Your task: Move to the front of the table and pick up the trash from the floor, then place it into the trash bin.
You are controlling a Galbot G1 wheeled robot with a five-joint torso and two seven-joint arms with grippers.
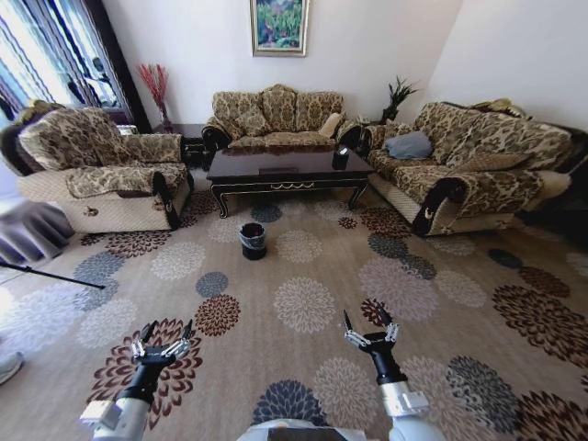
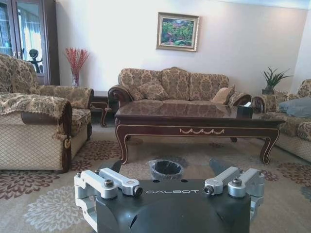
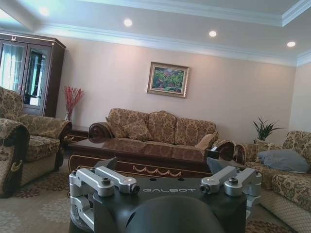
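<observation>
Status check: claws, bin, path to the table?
Left claw and right claw open, empty, held low out front. Small round black trash bin on patterned beige carpet before long dark-brown coffee table. No trash spotted.

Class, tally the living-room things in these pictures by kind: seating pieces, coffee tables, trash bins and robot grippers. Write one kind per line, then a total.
Seating pieces: 3 (armchair, middle sofa, right sofa)
Coffee tables: 1 (table)
Trash bins: 1 (trash bin)
Grippers: 2 (left gripper, right gripper)
Total: 7
</observation>
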